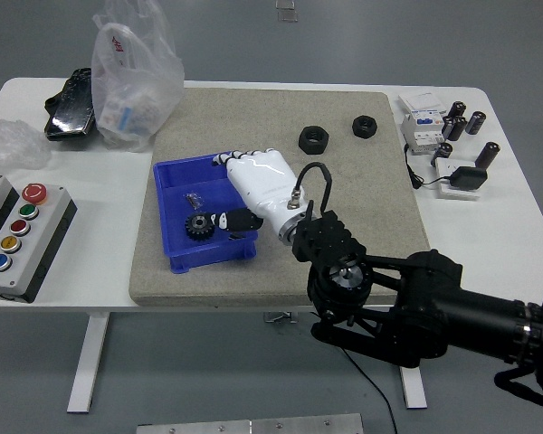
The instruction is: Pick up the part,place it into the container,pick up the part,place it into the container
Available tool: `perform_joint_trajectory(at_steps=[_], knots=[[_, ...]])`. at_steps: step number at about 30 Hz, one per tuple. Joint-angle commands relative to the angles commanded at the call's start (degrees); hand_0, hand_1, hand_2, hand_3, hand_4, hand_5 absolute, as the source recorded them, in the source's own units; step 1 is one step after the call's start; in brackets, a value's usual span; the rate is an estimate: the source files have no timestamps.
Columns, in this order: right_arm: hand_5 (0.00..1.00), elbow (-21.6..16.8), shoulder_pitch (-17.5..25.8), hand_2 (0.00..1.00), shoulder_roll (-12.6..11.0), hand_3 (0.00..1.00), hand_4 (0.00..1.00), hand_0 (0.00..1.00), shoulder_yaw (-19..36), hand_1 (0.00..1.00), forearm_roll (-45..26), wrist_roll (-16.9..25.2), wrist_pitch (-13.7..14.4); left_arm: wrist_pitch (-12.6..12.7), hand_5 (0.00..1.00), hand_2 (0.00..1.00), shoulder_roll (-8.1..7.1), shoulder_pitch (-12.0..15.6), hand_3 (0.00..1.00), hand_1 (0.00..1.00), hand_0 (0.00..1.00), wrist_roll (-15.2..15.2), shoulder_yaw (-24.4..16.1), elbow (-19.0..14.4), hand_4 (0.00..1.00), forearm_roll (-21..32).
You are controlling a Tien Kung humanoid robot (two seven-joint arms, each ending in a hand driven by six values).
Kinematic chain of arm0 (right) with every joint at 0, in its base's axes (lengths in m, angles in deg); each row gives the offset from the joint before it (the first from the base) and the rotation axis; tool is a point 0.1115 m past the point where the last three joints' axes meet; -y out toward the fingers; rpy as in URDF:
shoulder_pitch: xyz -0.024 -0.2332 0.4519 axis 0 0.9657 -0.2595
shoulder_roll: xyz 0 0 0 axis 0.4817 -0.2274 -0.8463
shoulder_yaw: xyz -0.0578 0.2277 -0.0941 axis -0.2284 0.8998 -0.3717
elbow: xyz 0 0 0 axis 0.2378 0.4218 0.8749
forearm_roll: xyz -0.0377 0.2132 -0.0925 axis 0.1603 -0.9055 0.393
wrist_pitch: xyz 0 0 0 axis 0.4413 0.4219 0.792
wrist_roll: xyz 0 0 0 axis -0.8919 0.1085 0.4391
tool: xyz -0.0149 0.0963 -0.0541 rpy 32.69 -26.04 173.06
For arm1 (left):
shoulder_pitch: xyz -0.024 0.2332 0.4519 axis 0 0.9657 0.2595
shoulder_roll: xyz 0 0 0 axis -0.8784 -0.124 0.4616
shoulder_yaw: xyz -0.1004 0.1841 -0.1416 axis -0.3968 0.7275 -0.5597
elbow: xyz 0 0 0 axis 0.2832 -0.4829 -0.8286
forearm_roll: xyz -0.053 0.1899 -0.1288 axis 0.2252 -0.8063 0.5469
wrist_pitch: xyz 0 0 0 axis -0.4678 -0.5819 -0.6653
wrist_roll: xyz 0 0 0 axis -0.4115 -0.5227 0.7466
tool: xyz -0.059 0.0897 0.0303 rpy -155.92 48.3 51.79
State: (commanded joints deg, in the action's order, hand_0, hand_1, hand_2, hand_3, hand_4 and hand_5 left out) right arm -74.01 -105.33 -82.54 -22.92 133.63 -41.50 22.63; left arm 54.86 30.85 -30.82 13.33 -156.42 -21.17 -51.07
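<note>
A blue container [166, 217] sits on the left of the grey mat [344, 208]. Inside it lie a black gear [197, 226], some small screws [195, 196] and another dark part partly hidden under my hand. My right hand [253, 176], white with a black arm, hovers over the container's right side with its fingers [231, 158] half curled and holding nothing. Two black nuts [313, 139] [365, 126] lie on the mat at the back, beyond the hand. The left arm is out of view.
A plastic bag [131, 72] and a black object [71, 104] lie at the back left. A button box [18, 237] stands at the left edge. Electrical parts and black cylinders [443, 131] and an adapter [466, 176] lie at the right.
</note>
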Motion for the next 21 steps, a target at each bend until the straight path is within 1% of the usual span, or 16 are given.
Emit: perform_joint_trajectory(at_steps=[2, 4, 5, 8, 10, 11, 13, 14, 16, 17, 21], knots=[[0.511, -1.9, 2.3, 0.743, -1.8, 0.811, 0.851, 0.357, 3.9, 0.613, -0.2, 0.6, 2.6, 0.0, 0.61, 0.687, -0.09, 0.0, 0.74, 0.74, 0.781, 0.1, 0.1, 0.0, 0.817, 0.0], [0.511, -3.5, 4.6, 0.743, -3.5, 0.811, 0.851, 0.357, 8.0, 0.613, -1.7, 2.5, 5.2, 0.0, 0.61, 0.687, -0.22, 0.1, 0.74, 0.74, 0.781, 0.1, 0.0, 0.0, 0.817, 0.1], [0.507, -4.2, 5.9, 0.713, -4.3, 0.775, 0.834, 0.392, 10.1, 0.623, -2.9, 3.9, 6.6, 0.0, 0.609, 0.687, -0.29, 0.1, 0.74, 0.74, 0.781, 0.2, 0.0, 0.0, 0.817, 0.1], [0.507, -5.2, 9.7, 0.713, -5.9, 0.775, 0.834, 0.392, 16.4, 0.623, -7.3, 8.5, 10.7, 0.1, 0.609, 0.687, -0.39, 0.3, 0.74, 0.74, 0.781, 0.1, -0.2, 0.0, 0.817, 0.0], [0.507, -5.2, 12.4, 0.713, -6.4, 0.775, 0.834, 0.392, 20.6, 0.623, -11.2, 12.2, 13.4, 0.1, 0.609, 0.687, -0.36, 0.4, 0.74, 0.74, 0.781, 0.1, -0.2, 0.0, 0.817, 0.1], [0.491, -5.1, 13.8, 0.696, -6.6, 0.713, 0.809, 0.535, 22.7, 0.647, -13.4, 14.2, 14.7, 0.1, 0.61, 0.687, -0.34, 0.4, 0.738, 0.738, 0.781, 0.1, -0.2, 0.0, 0.816, 0.1], [0.491, -4.8, 16.4, 0.696, -6.8, 0.713, 0.809, 0.535, 26.4, 0.647, -17.4, 18.1, 16.9, 0.1, 0.61, 0.687, -0.26, 0.5, 0.738, 0.738, 0.781, 0.1, -0.2, 0.0, 0.816, 0.2], [0.491, -4.6, 17.8, 0.696, -6.9, 0.713, 0.809, 0.535, 28.5, 0.647, -19.8, 20.4, 17.7, 0.1, 0.61, 0.687, -0.22, 0.5, 0.738, 0.738, 0.781, 0.1, -0.1, 0.0, 0.816, 0.3], [0.491, -4.4, 20.3, 0.696, -6.9, 0.713, 0.809, 0.535, 32.0, 0.647, -24.2, 24.4, 18.2, 0.0, 0.61, 0.687, -0.2, 0.5, 0.738, 0.738, 0.781, 0.1, 0.0, 0.0, 0.816, 0.2], [0.499, -4.6, 21.6, 0.694, -7.0, 0.706, 0.814, 0.588, 33.9, 0.666, -26.6, 26.6, 18.1, 0.0, 0.606, 0.687, -0.23, 0.4, 0.738, 0.738, 0.781, 0.2, 0.0, 0.0, 0.815, 0.1], [0.499, -5.3, 26.3, 0.694, -7.3, 0.706, 0.814, 0.588, 40.1, 0.666, -34.5, 33.8, 17.2, -0.2, 0.606, 0.687, -0.29, 0.1, 0.738, 0.738, 0.781, 0.4, 0.4, 0.0, 0.815, 0.2]])
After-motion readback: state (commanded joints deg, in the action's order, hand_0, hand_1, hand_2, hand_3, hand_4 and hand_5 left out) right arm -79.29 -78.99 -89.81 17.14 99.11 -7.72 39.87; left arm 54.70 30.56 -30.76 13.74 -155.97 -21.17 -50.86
